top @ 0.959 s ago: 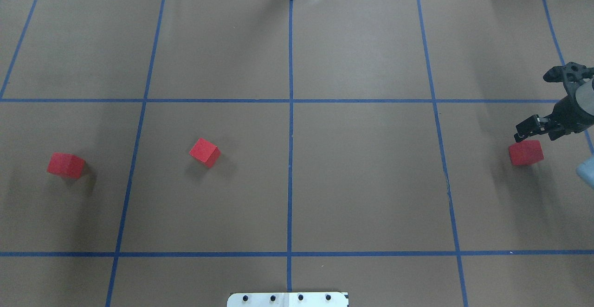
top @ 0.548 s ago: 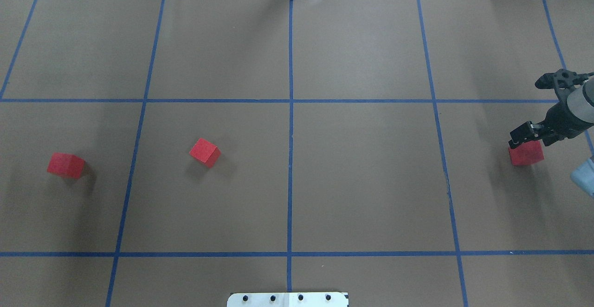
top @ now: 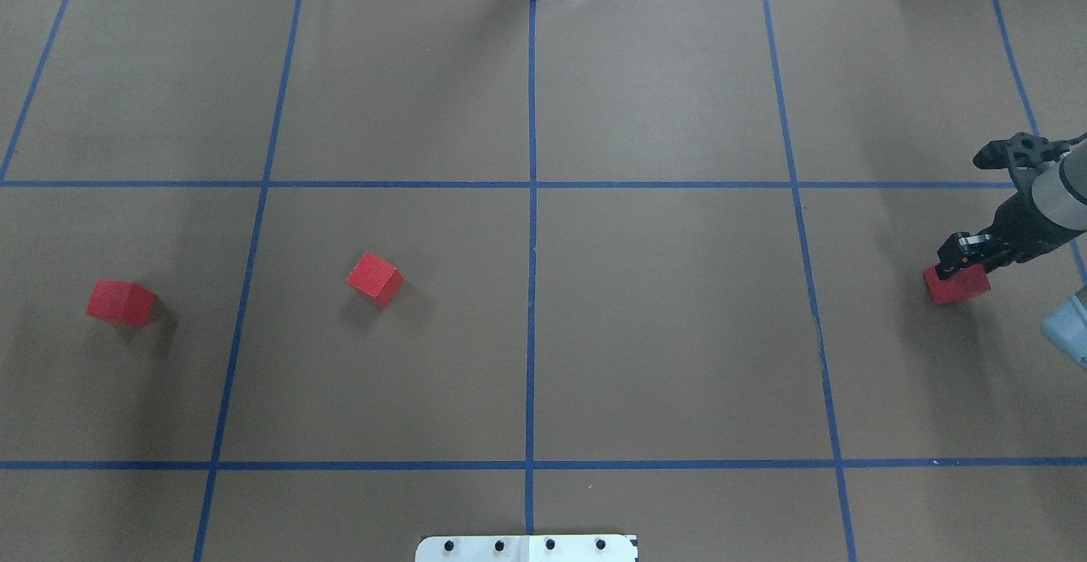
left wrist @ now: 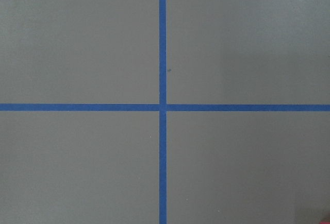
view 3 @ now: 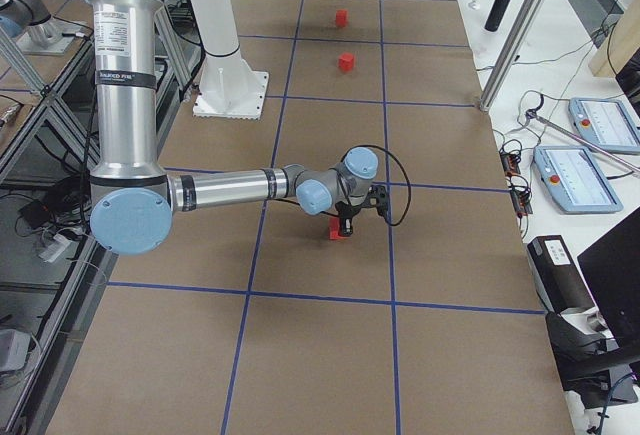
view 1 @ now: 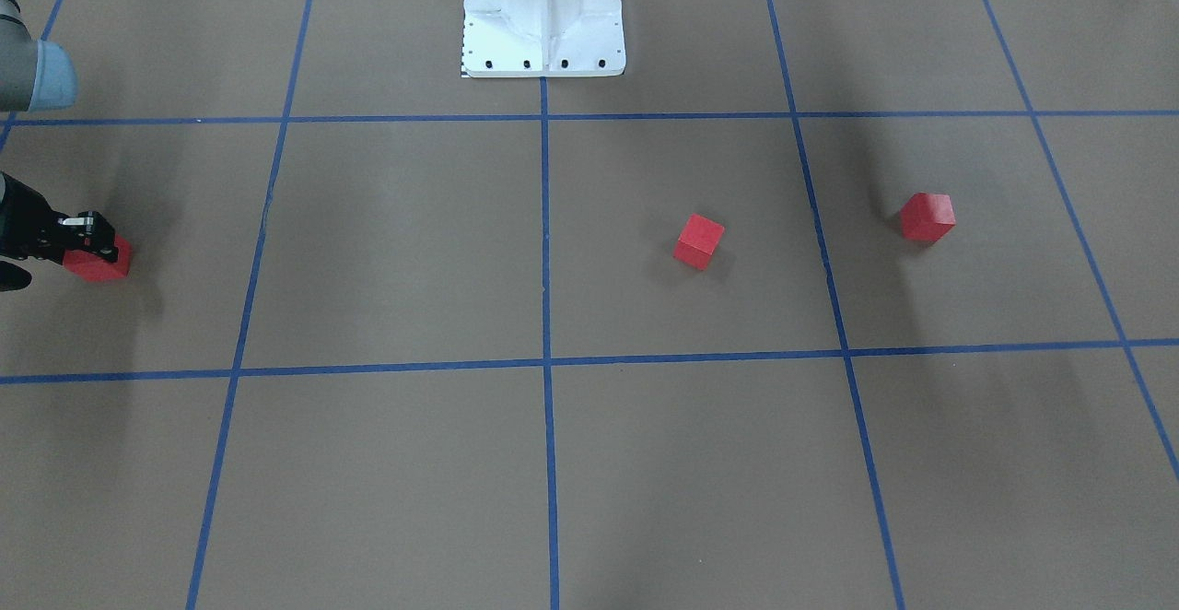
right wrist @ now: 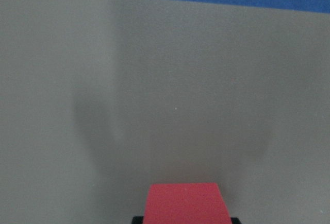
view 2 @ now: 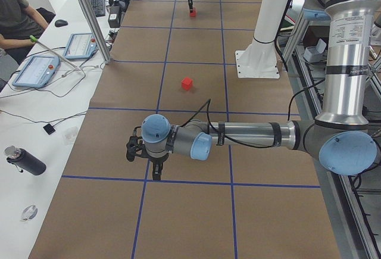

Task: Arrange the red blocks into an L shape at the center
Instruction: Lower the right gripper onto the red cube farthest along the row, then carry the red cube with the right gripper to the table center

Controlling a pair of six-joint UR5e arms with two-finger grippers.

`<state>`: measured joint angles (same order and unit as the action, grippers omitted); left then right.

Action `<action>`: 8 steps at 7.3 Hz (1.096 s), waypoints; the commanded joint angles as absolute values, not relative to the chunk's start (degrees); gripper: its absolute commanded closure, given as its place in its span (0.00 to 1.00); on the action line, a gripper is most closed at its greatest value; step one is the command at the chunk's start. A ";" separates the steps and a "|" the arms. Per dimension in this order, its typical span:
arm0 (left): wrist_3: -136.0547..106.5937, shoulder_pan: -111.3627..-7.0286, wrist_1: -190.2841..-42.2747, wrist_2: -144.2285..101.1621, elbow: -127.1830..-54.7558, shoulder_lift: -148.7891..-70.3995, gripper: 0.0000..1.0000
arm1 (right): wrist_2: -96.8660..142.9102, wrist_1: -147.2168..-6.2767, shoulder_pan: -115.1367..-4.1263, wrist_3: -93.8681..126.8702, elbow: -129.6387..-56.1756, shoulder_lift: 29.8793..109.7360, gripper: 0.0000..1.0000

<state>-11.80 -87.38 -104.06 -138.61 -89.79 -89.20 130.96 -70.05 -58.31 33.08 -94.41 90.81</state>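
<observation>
— Red blocks (top: 374, 278): where do we find them from our right gripper (top: 960, 258)?
— One block (top: 957, 284) sits right between its fingertips; the jaws are pinching it. The other two lie well off to its left, beyond the centre (top: 531, 316), and apart from each other.
— And our left gripper (view 2: 156, 175)?
— It points down over a tape crossing (left wrist: 163, 107). We cannot tell whether its fingers are spread or pressed together.
</observation>
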 commanded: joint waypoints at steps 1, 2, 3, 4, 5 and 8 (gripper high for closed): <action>-12.22 -87.36 -104.15 -138.78 -90.35 -89.21 0.00 | 131.31 -73.10 -58.19 34.53 -99.29 88.44 1.00; -12.22 -87.28 -104.15 -138.78 -91.13 -89.30 0.00 | 131.31 -73.99 -57.75 39.94 -99.66 84.15 1.00; -12.22 -86.93 -104.24 -138.87 -91.23 -89.30 0.00 | 130.96 -74.18 -54.26 47.12 -99.23 78.89 1.00; -12.56 -86.66 -105.54 -139.82 -91.14 -89.30 0.00 | 130.26 -74.35 -49.62 56.25 -98.79 73.10 1.00; -13.61 -86.49 -105.82 -140.01 -90.97 -89.30 0.00 | 126.08 -74.70 -44.79 63.91 -98.35 68.17 1.00; -14.15 -85.87 -105.73 -140.01 -90.70 -89.21 0.00 | 117.80 -76.12 -36.41 77.58 -86.01 49.45 1.00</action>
